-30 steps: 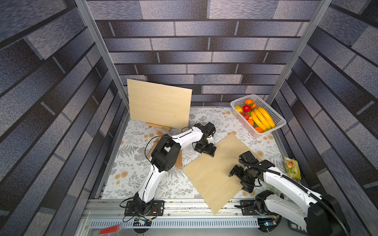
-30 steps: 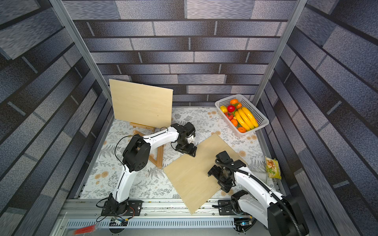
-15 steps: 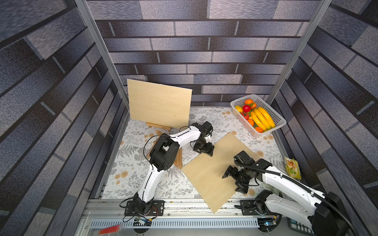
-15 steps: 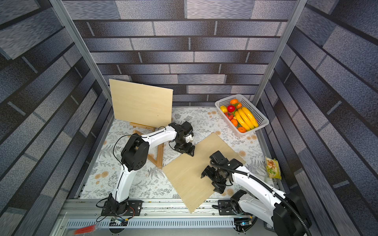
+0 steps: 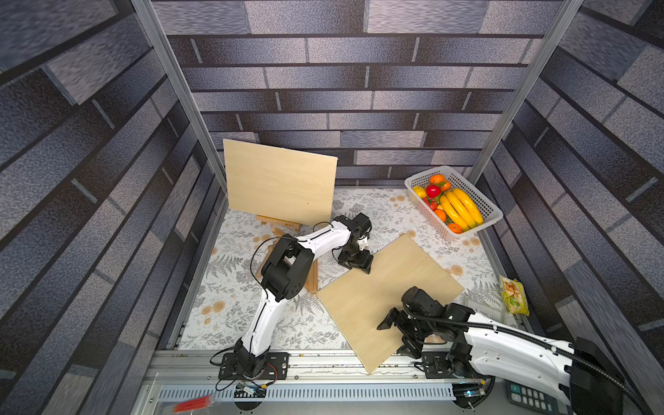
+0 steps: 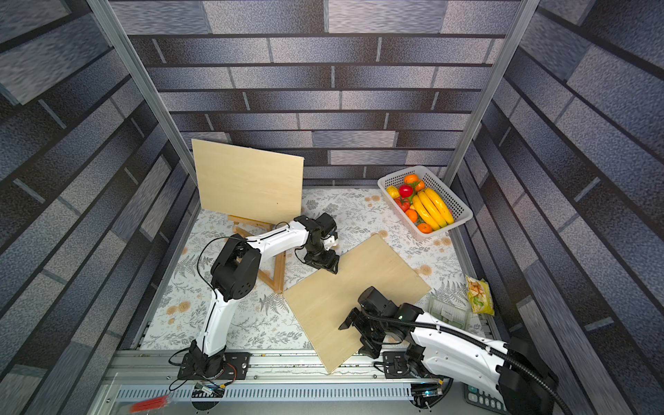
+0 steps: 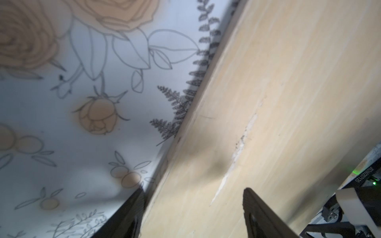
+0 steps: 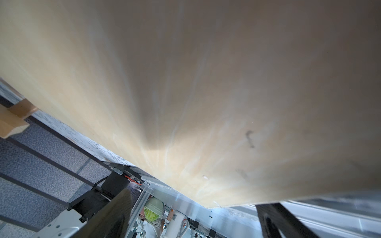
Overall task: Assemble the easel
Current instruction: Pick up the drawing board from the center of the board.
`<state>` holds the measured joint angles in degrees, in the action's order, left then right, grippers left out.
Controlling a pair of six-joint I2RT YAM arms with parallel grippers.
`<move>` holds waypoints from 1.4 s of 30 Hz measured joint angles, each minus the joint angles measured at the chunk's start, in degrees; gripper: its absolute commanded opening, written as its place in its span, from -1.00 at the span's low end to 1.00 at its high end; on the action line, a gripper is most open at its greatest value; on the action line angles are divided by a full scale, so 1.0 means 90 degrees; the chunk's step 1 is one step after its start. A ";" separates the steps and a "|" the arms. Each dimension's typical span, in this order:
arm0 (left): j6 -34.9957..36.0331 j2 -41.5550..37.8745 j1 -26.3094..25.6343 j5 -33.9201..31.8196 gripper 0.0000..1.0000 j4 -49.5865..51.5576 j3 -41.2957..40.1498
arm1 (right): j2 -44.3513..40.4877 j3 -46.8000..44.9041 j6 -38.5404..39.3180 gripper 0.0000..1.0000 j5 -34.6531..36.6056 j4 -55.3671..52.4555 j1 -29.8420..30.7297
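Note:
A loose plywood board [image 5: 381,287] [image 6: 345,284] lies skewed mid-table, its near corner jutting over the front rail. My left gripper [image 5: 359,264] [image 6: 327,264] [image 7: 191,214] is open and points down at the board's far-left edge: one finger [image 7: 132,212] sits just off the edge, the other [image 7: 259,214] over the board. My right gripper [image 5: 395,337] [image 6: 355,337] [image 8: 195,216] is open and straddles the near-right edge. A wooden easel frame [image 5: 312,276] [image 6: 276,273] lies flat under the left arm. Another board [image 5: 280,187] stands on a small easel [image 5: 278,224] at the back left.
A white basket [image 5: 485,215] of fruit sits at the back right. A yellow snack packet [image 5: 513,294] and a clear plastic box [image 5: 481,305] lie by the right wall. Brick-pattern walls enclose three sides; the metal rail [image 5: 323,363] runs along the front.
My right gripper has slid left and nearer along the loose board's edge, and the board has shifted slightly left. The left gripper's jaws have narrowed somewhat at the far edge.

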<state>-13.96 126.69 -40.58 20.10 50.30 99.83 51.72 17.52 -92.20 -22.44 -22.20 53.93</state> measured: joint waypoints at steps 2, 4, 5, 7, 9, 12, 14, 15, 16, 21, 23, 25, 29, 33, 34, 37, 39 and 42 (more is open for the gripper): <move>-0.0010 -0.0044 0.0012 -0.0066 0.28 -0.0102 -0.0092 | -0.0100 -0.0124 -0.0073 0.86 -0.0032 0.0260 0.0097; -0.0022 -0.0073 0.0012 -0.0119 0.19 -0.0177 -0.0168 | -0.0486 -0.0330 -0.0141 0.84 -0.0015 0.0359 0.0117; -0.0027 -0.0073 0.0015 -0.0134 0.16 -0.0192 -0.0180 | -0.0770 -0.0457 -0.0168 0.83 0.0022 0.0386 0.0129; -0.0029 -0.0073 0.0017 -0.0148 0.09 -0.0219 -0.0189 | -0.1387 -0.0636 -0.0194 0.80 0.0175 0.0267 0.0151; -0.0041 -0.0073 0.0015 -0.0141 0.03 -0.0267 -0.0197 | -0.2084 -0.0748 -0.0199 0.79 0.0432 -0.0136 0.0151; -0.0049 -0.0066 -0.0017 -0.0063 -0.01 -0.0287 -0.0202 | -0.3283 -0.0806 -0.0185 0.76 0.0872 -0.1129 0.0163; -0.0049 -0.0061 -0.0039 -0.0066 -0.01 -0.0313 -0.0202 | -0.4024 -0.0804 -0.0148 0.75 0.1277 -0.1770 0.0160; -0.0049 -0.0058 -0.0039 -0.0070 -0.02 -0.0323 -0.0202 | -0.4252 -0.0797 -0.0126 0.74 0.1447 -0.1926 0.0160; -0.0049 -0.0058 -0.0036 -0.0109 -0.04 -0.0359 -0.0199 | -0.4415 -0.0758 -0.0097 0.74 0.1552 -0.1999 0.0160; -0.0051 0.0000 -0.0029 -0.0061 -0.04 -0.0376 -0.0121 | -0.4634 -0.0437 0.0272 0.74 0.2137 -0.2642 0.0158; -0.0063 0.0012 -0.0041 0.0083 -0.05 -0.0369 -0.0112 | -0.4454 -0.0214 0.0508 0.74 0.2368 -0.2960 0.0134; -0.0068 0.0024 -0.0053 0.0194 -0.05 -0.0359 -0.0109 | -0.4138 0.0092 0.0767 0.75 0.2526 -0.3189 0.0124; -0.0114 0.0036 -0.0051 0.0291 -0.06 -0.0355 -0.0104 | -0.3548 0.0719 0.1231 0.75 0.2654 -0.3439 0.0124; -0.0141 0.0041 -0.0029 0.0357 -0.06 -0.0357 -0.0107 | -0.3286 0.1326 0.1593 0.75 0.2764 -0.3689 0.0124; -0.0163 0.0041 -0.0005 0.0420 -0.06 -0.0362 -0.0114 | -0.3264 0.1462 0.1659 0.75 0.2793 -0.3738 0.0124; -0.0194 0.0041 0.0107 0.0704 -0.06 -0.0430 -0.0182 | -0.3203 0.1715 0.1797 0.75 0.2861 -0.3801 0.0124; -0.0219 0.0041 0.0177 0.0884 -0.06 -0.0476 -0.0226 | -0.3126 0.1877 0.1877 0.76 0.2909 -0.3808 0.0119; -0.0236 0.0041 0.0291 0.1173 -0.06 -0.0546 -0.0296 | -0.2912 0.2174 0.2004 0.76 0.2992 -0.3803 0.0117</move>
<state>-16.08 127.07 -37.95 30.65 45.39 97.17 25.52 37.08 -74.17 4.49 -56.42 54.98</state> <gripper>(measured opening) 0.471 0.880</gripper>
